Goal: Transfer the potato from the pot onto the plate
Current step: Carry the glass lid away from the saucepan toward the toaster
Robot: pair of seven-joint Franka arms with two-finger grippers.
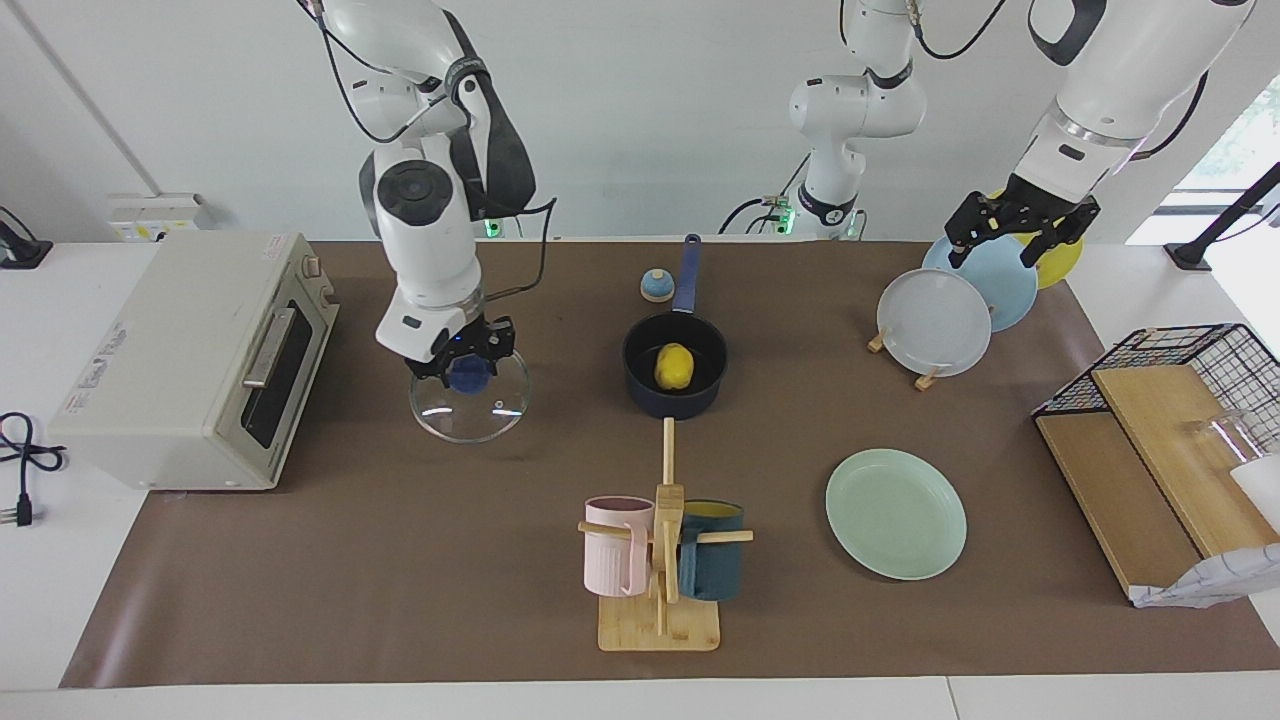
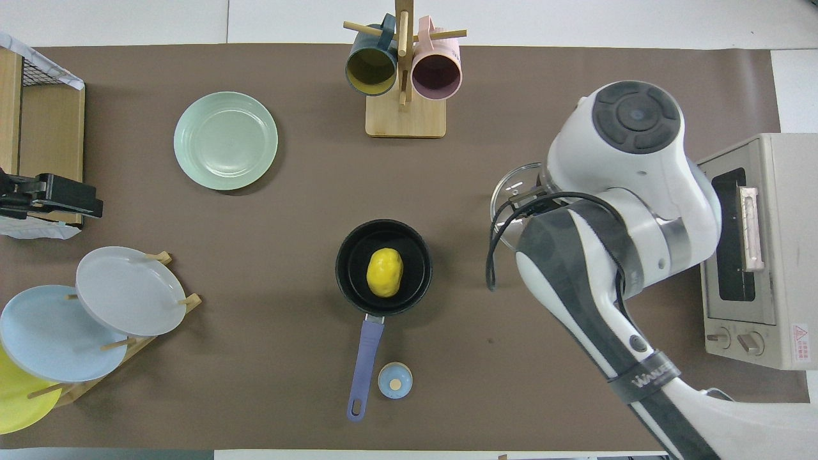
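Observation:
The yellow potato (image 1: 674, 366) (image 2: 384, 273) lies in the uncovered navy pot (image 1: 682, 405) (image 2: 350, 255), whose long blue handle points toward the robots. The mint-green plate (image 1: 895, 513) (image 2: 225, 140) lies bare, farther from the robots and toward the left arm's end. My right gripper (image 1: 467, 366) is shut on the blue knob of a glass lid (image 1: 470, 405) (image 2: 511, 195) and holds it low over the mat between the pot and the toaster oven. My left gripper (image 1: 1020, 235) (image 2: 51, 198) waits open and empty near the plate rack.
A toaster oven (image 1: 190, 360) stands at the right arm's end. A mug tree (image 1: 662, 560) with a pink and a teal mug stands farther out than the pot. A plate rack (image 1: 935, 322), a wire basket with boards (image 1: 1160, 440) and a small blue cap (image 1: 656, 286) are also here.

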